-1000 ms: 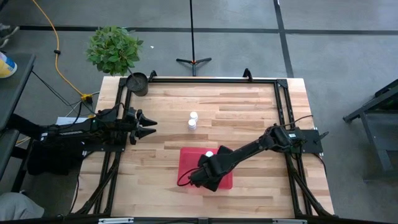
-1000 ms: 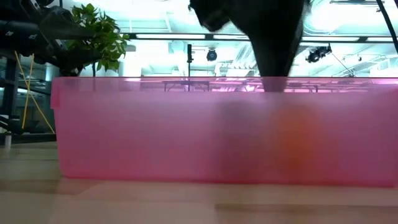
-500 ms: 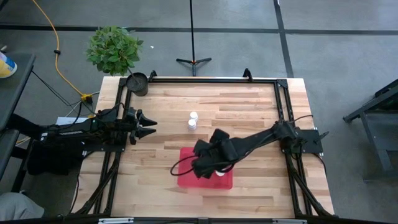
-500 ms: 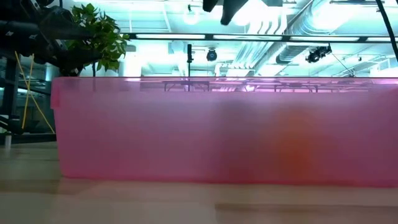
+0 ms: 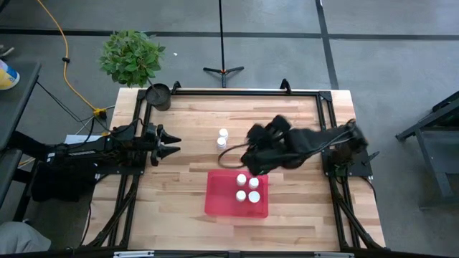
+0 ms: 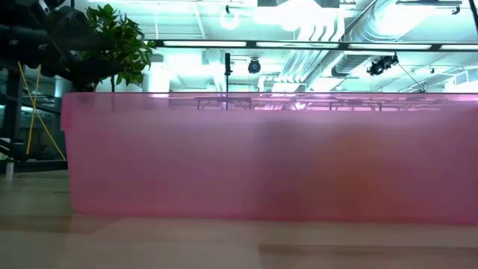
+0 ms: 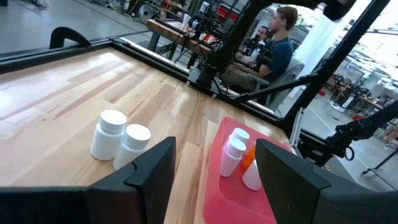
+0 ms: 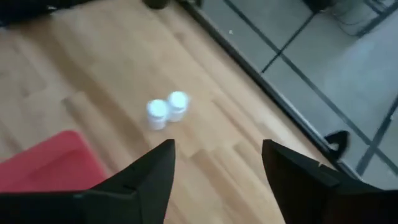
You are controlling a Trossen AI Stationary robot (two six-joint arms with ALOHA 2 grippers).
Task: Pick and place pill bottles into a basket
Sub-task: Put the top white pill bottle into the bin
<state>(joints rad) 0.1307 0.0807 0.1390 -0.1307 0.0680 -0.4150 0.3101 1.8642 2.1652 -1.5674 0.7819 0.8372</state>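
table (image 5: 287, 118): light wood | on it: red basket (image 5: 215, 201); two pill bottles (image 5: 222, 138), seemingly touching; dark pot (image 5: 158, 95)

The right tool (image 5: 252, 152) is smeared by motion in the high view, so its fingers there cannot be made out. In the low view the basket (image 6: 269, 157) wall fills most of the width and its right end is cut off; whatever lies behind it shows only as a faint orange smudge. From the right wrist view, the basket (image 8: 46, 168) beside that tool is cut by the edge, and the two bottles (image 8: 166, 109) ahead are blurred blobs.
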